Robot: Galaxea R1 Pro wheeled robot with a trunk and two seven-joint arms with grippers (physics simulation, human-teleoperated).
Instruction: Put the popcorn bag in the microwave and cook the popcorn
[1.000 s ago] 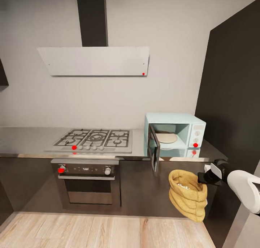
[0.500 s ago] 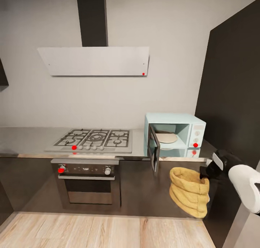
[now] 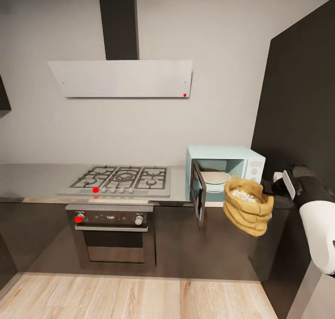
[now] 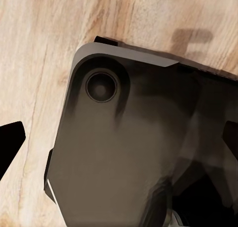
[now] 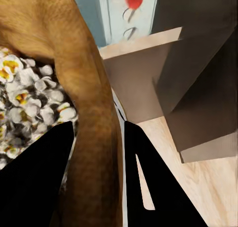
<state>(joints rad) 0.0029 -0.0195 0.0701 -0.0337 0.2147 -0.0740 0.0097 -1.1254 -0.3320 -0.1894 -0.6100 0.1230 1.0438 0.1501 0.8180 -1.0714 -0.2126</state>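
Beside the open microwave [image 3: 225, 174], the raised right gripper [image 3: 268, 189] pinches the popcorn bag [image 3: 247, 205] rim, higher than before.

Right arm raised and bent inward, right gripper [image 3: 269, 187] clamped across a rolled rim, one finger [image 5: 34, 182] inside, one outside

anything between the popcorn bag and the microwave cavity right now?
In the head view, nothing: the popcorn bag, pinched at its rim by the right gripper, hangs right before the microwave. The open door stands off to one side, not in the path.
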